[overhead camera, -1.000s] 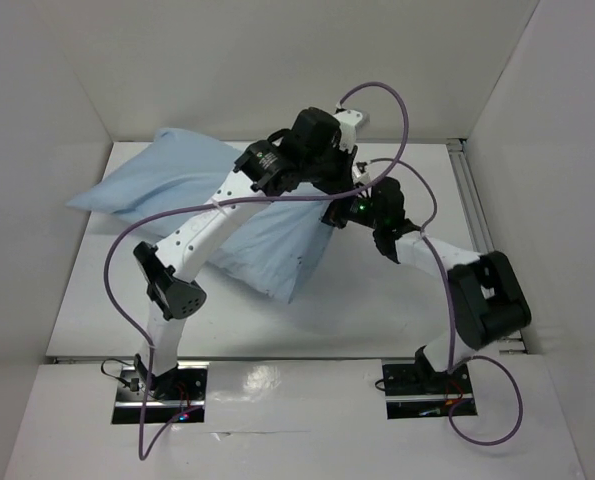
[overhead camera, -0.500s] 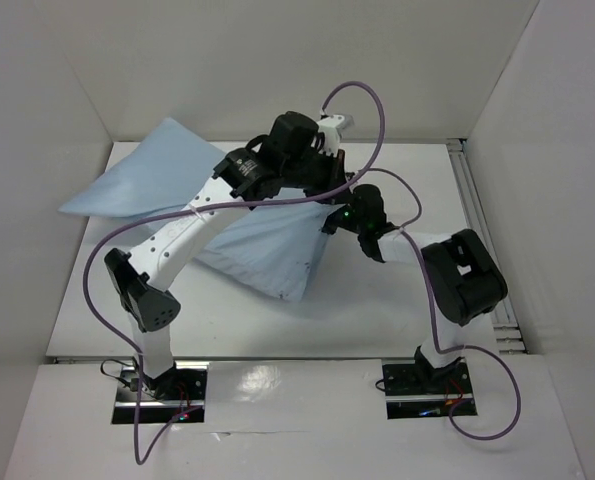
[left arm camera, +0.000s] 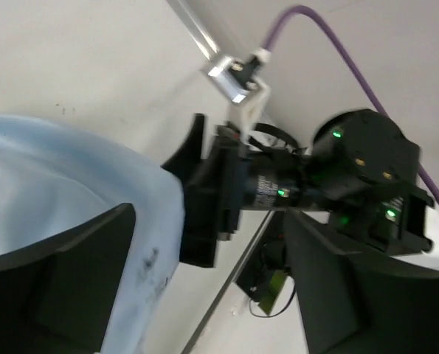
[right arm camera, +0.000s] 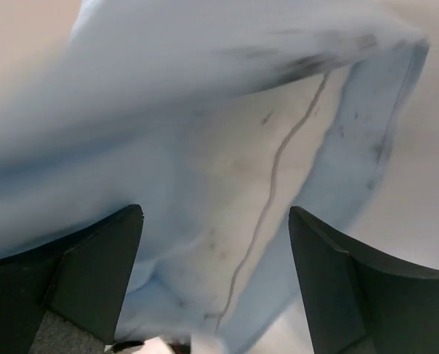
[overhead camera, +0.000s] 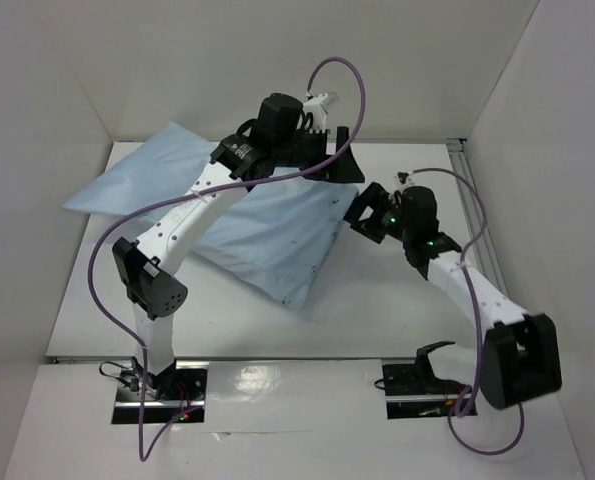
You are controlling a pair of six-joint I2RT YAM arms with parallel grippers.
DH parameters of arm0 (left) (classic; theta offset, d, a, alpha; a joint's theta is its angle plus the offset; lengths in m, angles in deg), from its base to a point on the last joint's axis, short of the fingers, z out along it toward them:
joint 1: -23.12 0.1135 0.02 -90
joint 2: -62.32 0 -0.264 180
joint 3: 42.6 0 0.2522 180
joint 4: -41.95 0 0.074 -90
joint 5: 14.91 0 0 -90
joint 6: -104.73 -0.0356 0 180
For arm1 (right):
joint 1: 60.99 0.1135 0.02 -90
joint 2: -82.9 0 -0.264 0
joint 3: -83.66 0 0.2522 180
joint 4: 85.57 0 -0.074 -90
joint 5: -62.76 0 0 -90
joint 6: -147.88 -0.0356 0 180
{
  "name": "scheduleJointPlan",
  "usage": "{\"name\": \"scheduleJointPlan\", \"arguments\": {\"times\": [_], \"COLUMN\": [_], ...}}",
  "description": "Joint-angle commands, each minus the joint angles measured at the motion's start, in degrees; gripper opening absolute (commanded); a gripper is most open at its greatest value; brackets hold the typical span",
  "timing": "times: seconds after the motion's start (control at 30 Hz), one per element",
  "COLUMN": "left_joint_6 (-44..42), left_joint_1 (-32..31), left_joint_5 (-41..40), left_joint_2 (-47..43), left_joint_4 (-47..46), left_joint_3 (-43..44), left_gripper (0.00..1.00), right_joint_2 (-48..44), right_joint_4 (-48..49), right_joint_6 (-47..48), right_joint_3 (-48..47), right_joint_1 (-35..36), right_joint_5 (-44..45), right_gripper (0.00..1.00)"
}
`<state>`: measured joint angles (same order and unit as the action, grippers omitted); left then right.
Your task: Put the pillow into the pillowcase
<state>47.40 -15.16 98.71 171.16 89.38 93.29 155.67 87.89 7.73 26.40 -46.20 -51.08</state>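
The light blue pillowcase (overhead camera: 262,240) lies across the table's left and middle, plump, with its mouth toward the right. In the right wrist view the mouth (right arm camera: 367,125) gapes, and the white pillow (right arm camera: 234,184) with its seam shows inside. My left gripper (overhead camera: 339,163) hangs open just above the mouth's far corner, holding nothing; the blue corner (left arm camera: 94,177) is beside its left finger. My right gripper (overhead camera: 367,215) stands open just right of the mouth, facing into it (right arm camera: 215,221), empty.
White walls enclose the white table (overhead camera: 387,300). An aluminium rail (overhead camera: 474,200) runs along the right edge. Purple cables loop over both arms. The right arm's wrist (left arm camera: 352,162) fills the middle of the left wrist view.
Both grippers went from shut to open and let go of the pillowcase's mouth. The right arm swung back to the right. The left gripper barely moved, and the pillowcase settled lower.
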Motion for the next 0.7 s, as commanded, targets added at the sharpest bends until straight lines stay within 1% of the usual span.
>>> {"name": "scheduleJointPlan", "arguments": {"times": [0.0, 0.03, 0.07, 0.1, 0.13, 0.17, 0.2, 0.23, 0.27, 0.3, 0.33, 0.37, 0.4, 0.47, 0.5, 0.53, 0.6, 0.63, 0.67], "left_joint_6": [-2.42, -3.65, -6.01, -6.9, -6.91, -6.91, -6.91, -5.7, -4.81, -2.28, -1.04, -0.15, 0.38, 0.91, 1.69, 2.4, 3.01, 3.02, 3.02], "left_joint_1": [-0.21, -0.21, 0.31, 0.84, 1.45, 2.33, 5.29, 7.41, 9.87, 15.81, 18.92, 21.99, 27.5, 31.76, 33.78, 37.28, 40.2, 41.78, 42.41], "left_joint_5": [6.44, 6.44, 5.92, 4.87, 2.86, 0.66, -3.19, -4.88, -5.94, -7.69, -8.58, -8.59, -9.63, -12.27, -12.89, -12.89, -10.27, -9.65, -9.12], "left_joint_2": [1.46, 2.25, 2.26, 2.26, 2.26, -0.18, -2.12, -4.31, -6.6, -11.49, -13.8, -16.0, -19.5, -22.51, -23.75, -25.93, -27.97, -28.93, -30.6], "left_joint_4": [2.87, 5.07, 9.7, 11.66, 13.16, 13.78, 13.79, 12.83, 11.87, 10.9, 10.19, 8.88, 8.87, 8.87, 8.35, 8.34, 6.15, 5.36, 4.48], "left_joint_3": [8.29, 10.04, 11.8, 14.43, 14.46, 13.59, 9.05, 6.05, 2.54, -0.98, -7.97, -11.35, -17.04, -22.08, -24.46, -28.83, -32.46, -35.35, -36.42], "left_gripper": [1.0, 1.0, 1.0, 1.0, 1.0, 1.0, 1.0, 0.95, 0.73, 0.63, 0.61, 0.63, 0.78, 0.86, 0.89, 0.9, 0.85, 0.81, 0.8], "right_joint_2": [-9.21, -10.71, -13.16, -13.97, -14.67, -15.2, -16.25, -16.26, -17.3, -18.62, -19.42, -20.12, -20.65, -19.78, -18.64, -15.33, -10.83, -6.02, -3.28], "right_joint_4": [-19.5, -21.88, -24.16, -27.67, -29.27, -30.33, -31.73, -31.75, -31.75, -31.75, -29.48, -27.81, -24.92, -22.61, -22.0, -21.03, -18.66, -14.91, -13.39], "right_joint_6": [8.3, 9.01, 10.41, 11.03, 11.56, 12.09, 12.79, 12.8, 12.8, 12.8, 12.8, 12.8, 11.49, 10.95, 10.95, 10.95, 10.95, 10.95, 10.95], "right_joint_3": [2.1, 2.11, 2.11, 2.11, 2.11, 2.11, 1.41, 0.54, 0.53, 0.01, 0.0, 0.0, 0.61, 1.23, 1.23, 1.23, 0.26, -0.43, -2.18], "right_joint_1": [-3.09, -3.79, -4.41, -5.72, -6.26, -6.26, -6.26, -6.26, -6.26, -6.26, -6.26, -5.13, -2.07, 2.94, 5.84, 11.78, 16.66, 20.85, 22.46], "right_joint_5": [5.46, 6.34, 7.13, 7.14, 7.14, 6.61, 6.09, 5.21, 2.5, 0.65, -1.54, -3.65, -5.94, -6.58, -3.27, -1.67, 0.79, 1.5, 2.38], "right_gripper": [0.88, 0.88, 0.9, 0.9, 0.9, 0.9, 0.91, 0.93, 0.94, 0.94, 0.96, 0.98, 0.98, 1.0, 1.0, 1.0, 1.0, 1.0, 1.0]}}
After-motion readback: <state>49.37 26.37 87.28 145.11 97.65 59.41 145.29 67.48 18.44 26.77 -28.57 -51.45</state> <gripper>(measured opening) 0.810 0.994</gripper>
